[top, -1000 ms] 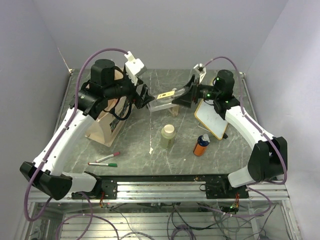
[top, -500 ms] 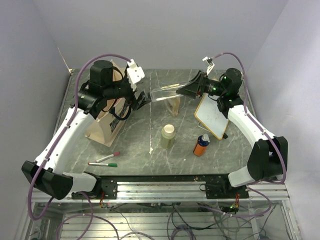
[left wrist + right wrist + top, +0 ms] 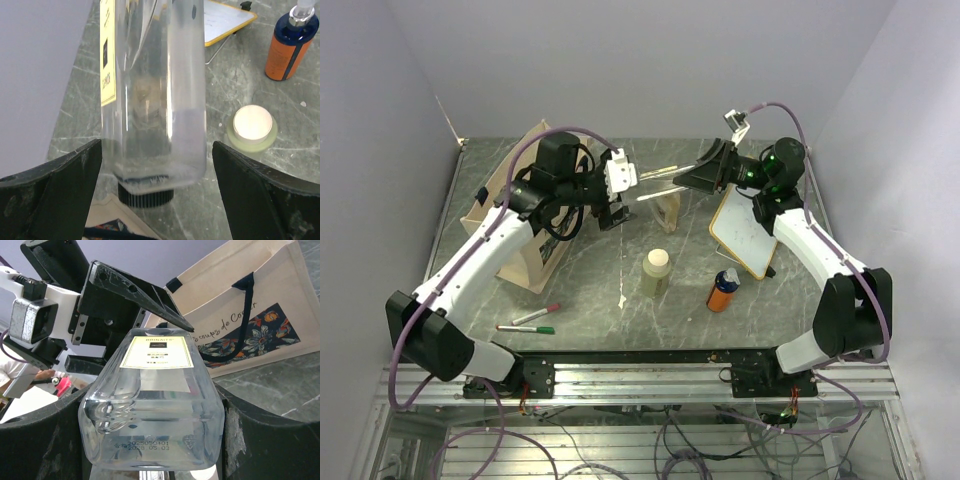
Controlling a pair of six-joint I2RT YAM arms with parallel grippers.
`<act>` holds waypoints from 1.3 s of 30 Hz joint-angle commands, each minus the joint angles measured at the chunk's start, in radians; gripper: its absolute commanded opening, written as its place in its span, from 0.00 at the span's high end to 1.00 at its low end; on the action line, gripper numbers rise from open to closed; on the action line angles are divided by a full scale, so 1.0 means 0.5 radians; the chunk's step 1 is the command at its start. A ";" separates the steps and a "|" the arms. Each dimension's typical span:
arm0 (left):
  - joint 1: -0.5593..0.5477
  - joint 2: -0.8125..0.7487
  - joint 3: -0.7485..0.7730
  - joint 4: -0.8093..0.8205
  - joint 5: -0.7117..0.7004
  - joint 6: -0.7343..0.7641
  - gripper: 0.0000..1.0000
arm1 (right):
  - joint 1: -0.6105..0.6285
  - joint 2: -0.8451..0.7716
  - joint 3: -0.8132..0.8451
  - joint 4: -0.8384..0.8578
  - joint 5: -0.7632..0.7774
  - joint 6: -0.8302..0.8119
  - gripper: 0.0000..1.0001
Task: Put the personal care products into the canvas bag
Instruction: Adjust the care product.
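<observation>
Clear bottle (image 3: 655, 186), black cap: held in the air over the middle of the counter (image 3: 595, 295), between my two arms.

Holder: my right end effector (image 3: 150, 405), clamped on the base end, one finger on each side wall.

My left end effector (image 3: 156, 146): jaws spread wide, one finger either side of the cap end. There is a gap on both sides and I see no contact.

Axis: long axis close to level, running across the counter from right to left. The cap points toward my left side, where the bag (image 3: 515, 262) is. The base points back at my right wrist. The yellow label faces the back wall.

Bag: beige canvas with navy handles, standing on the left of the counter, partly under my left arm. Its inside is not visible.

Left on the counter:
- green bottle (image 3: 656, 272), upright, near the centre
- orange bottle (image 3: 722, 291), upright, to its right
- amber bottle (image 3: 667, 212), behind them, below the held bottle

Salmon bottle: not found in any view, and I cannot tell whether it is bagged.

Progress, as I judge it: early to middle. No bottle is confirmed inside the bag. The clear one looks to be passing from right to left, and at least three more wait after it.
</observation>
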State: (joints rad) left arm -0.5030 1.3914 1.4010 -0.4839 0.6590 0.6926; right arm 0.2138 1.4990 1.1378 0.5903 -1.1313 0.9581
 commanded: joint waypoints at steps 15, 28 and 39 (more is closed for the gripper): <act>-0.028 -0.006 -0.026 0.337 0.248 -0.190 0.81 | 0.014 0.000 -0.105 0.288 0.058 0.071 0.96; 0.067 -0.116 0.030 0.184 0.251 -0.257 0.93 | -0.016 0.083 -0.121 -0.017 0.036 -0.303 0.24; 0.107 -0.153 -0.001 0.238 0.203 -0.341 0.93 | -0.010 0.081 -0.137 -0.010 0.033 -0.302 0.00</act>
State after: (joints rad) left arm -0.4664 1.3724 1.3605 -0.4572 0.7158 0.5587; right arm 0.2157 1.5524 1.0691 0.5335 -1.1110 0.8700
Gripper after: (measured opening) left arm 0.588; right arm 0.996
